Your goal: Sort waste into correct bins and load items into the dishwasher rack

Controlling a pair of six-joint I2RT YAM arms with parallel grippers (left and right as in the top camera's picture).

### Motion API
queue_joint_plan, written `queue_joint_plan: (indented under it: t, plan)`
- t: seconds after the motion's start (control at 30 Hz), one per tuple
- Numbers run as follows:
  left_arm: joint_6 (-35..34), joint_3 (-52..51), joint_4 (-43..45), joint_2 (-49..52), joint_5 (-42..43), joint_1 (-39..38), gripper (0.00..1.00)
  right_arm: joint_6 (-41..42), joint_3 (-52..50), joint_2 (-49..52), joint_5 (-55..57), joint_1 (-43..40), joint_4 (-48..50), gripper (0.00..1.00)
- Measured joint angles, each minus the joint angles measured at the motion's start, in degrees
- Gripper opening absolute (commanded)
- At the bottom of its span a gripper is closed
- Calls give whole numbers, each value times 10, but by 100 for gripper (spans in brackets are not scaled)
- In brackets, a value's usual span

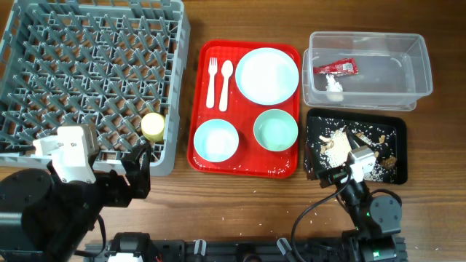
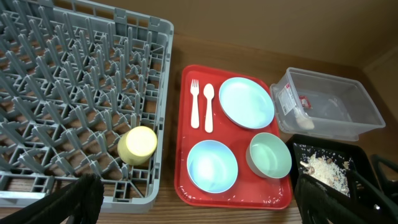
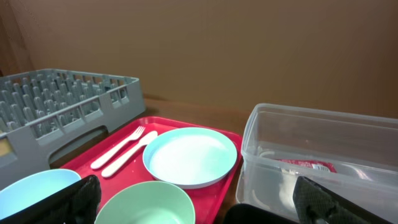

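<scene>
Though left claw (image 2: 205, 202) and right claw (image 3: 199, 202) gape empty | fingers (image 3: 78, 198) cropped | black tray (image 1: 393, 125) partly under arm (image 1: 368, 204)

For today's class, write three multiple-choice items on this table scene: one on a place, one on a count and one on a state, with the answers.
1. Where is the yellow cup? A. on the red tray B. in the grey rack C. in the black tray
2. How many bowls sit on the red tray? A. three B. one C. two
3. The black tray is: A. holding crumbs B. bare C. upside down
Answers: 1 B, the cup sits among the rack's pegs; 2 C, one blue and one green; 3 A, beige crumbs lie scattered on its floor.
</scene>
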Motion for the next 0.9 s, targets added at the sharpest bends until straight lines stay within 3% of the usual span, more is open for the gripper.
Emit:
queue_joint_plan:
  t: [0.53, 0.63, 0.7, 0.8, 0.9]
  plan:
    - [0, 0, 4, 0, 2, 0, 100, 0, -3, 0, 0, 0, 3, 100]
    - [-5, -1, 17, 0, 37, 0, 100, 0, -3, 0, 0, 0, 3, 100]
    - [-16, -1, 75, 2, 77, 0, 99, 0, -3, 0, 0, 0, 4, 100]
    - [-40, 6, 53, 54, 122, -15, 100, 0, -3, 0, 0, 0, 3, 100]
    - [-56, 6, 4, 225, 96, -77, 100, 0, -3, -1, 0, 0, 4, 100]
